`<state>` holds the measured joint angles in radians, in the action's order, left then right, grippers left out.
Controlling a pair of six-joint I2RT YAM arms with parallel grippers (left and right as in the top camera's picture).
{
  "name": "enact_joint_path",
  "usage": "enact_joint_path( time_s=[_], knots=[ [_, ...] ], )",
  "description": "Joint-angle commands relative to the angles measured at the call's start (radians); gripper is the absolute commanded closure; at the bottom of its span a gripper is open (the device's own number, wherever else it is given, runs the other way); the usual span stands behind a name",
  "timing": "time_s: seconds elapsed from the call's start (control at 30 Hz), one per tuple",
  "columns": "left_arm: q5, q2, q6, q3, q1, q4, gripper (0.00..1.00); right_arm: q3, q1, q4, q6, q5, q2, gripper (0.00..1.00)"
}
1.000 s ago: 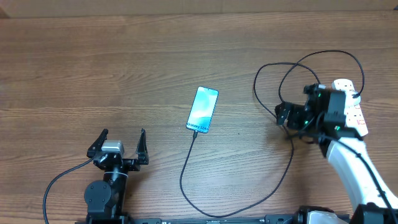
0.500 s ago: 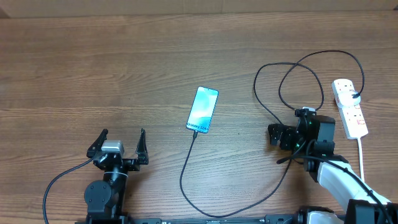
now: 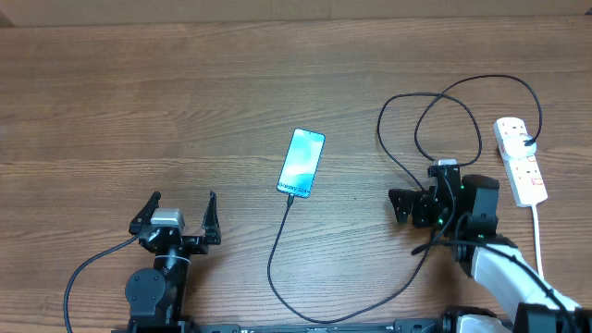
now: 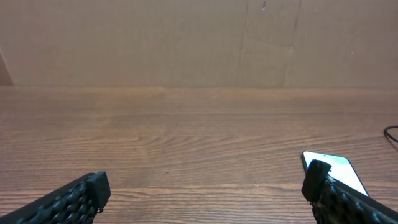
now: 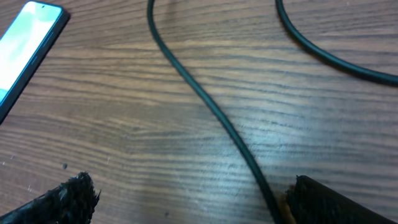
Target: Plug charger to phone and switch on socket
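Observation:
The phone [image 3: 302,163] lies face up mid-table, its light blue screen showing. The black charger cable [image 3: 277,242] meets the phone's near end, curves along the table front, then loops up right to the white socket [image 3: 520,159] at the far right. My right gripper [image 3: 403,206] is open and low over the table, left of the socket, with a cable strand [image 5: 205,102] running between its fingers [image 5: 186,199], close to the right finger. The phone's corner [image 5: 25,50] shows at upper left there. My left gripper [image 3: 180,208] is open and empty at the front left; the phone [image 4: 339,169] peeks past its right finger.
The socket's white cord [image 3: 539,231] runs toward the table front at the right edge. A second cable strand [image 5: 329,57] crosses the right wrist view's upper right. A brown wall [image 4: 199,43] stands behind the wooden table [image 3: 185,92].
My right arm has pulled away from the socket, moving left and toward the table front; its gripper now sits over the cable loop. The left arm, phone and socket have not moved.

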<state>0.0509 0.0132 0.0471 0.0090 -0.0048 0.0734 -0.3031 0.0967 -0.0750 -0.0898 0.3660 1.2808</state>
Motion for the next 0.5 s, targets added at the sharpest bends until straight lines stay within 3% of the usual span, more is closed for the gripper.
enact_joint_path(
  time_s=[0.0, 0.3, 0.47],
  knots=[
    [-0.009, -0.008, -0.025, -0.004, 0.006, 0.002, 0.0, 0.06, -0.002, -0.037, -0.02, 0.021, -0.056, 0.0],
    [-0.009, -0.008, -0.025, -0.004, 0.006, 0.001, 0.0, 0.274, -0.002, -0.252, -0.014, 0.021, -0.224, 0.0],
    [-0.009, -0.008, -0.025, -0.004, 0.006, 0.002, 0.0, 0.296, -0.002, -0.204, -0.012, 0.017, -0.326, 0.0]
  ],
)
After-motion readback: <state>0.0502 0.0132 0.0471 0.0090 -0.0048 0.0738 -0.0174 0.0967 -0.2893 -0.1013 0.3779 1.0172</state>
